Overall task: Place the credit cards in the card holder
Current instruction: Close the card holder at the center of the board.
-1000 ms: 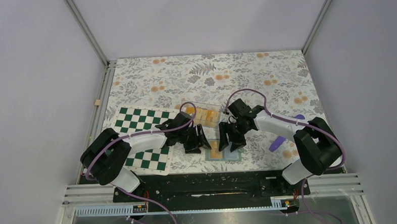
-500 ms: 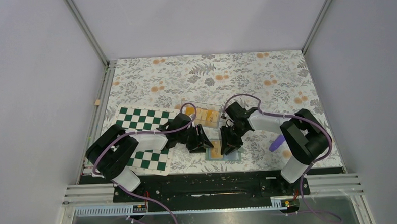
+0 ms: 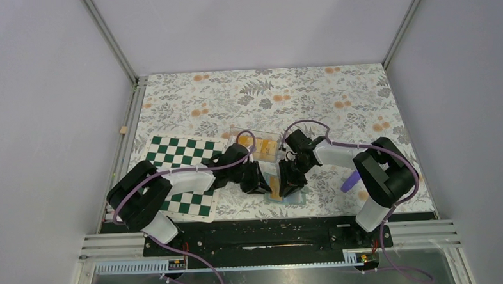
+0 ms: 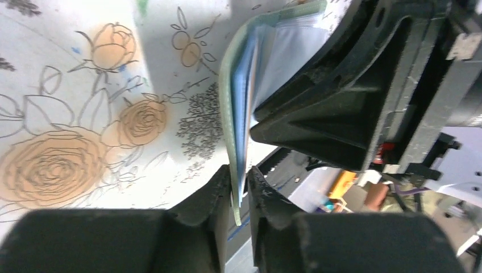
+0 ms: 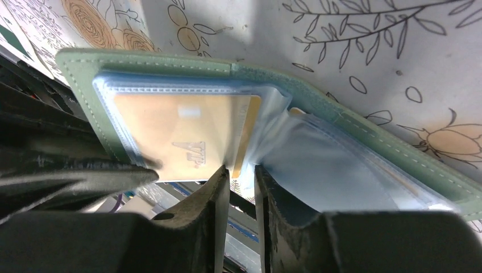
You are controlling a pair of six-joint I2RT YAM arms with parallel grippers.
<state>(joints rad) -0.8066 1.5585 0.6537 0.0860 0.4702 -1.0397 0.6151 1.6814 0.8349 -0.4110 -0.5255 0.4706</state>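
Note:
The card holder [image 3: 277, 191] is a pale green wallet with clear blue sleeves, lying open between the two grippers near the front of the table. My left gripper [image 3: 262, 185] is shut on its left cover edge [image 4: 237, 114], which stands up between the jaws [image 4: 240, 190]. One of the credit cards [image 5: 182, 136] sits in a sleeve of the holder [image 5: 170, 60]. My right gripper [image 5: 241, 173] pinches the edge of that sleeve page from the right [image 3: 288, 185]. More credit cards [image 3: 262, 145] lie in a clear tray behind.
A green-and-white chequered board [image 3: 179, 159] lies under the left arm. A purple object [image 3: 350, 181] rests by the right arm. A small wooden block [image 3: 123, 129] sits on the left rail. The floral cloth [image 3: 266, 96] covers the table.
Both grippers have closed down. The left one slid right onto the holder's left edge and tipped it up; the right one closed at the sleeve's edge.

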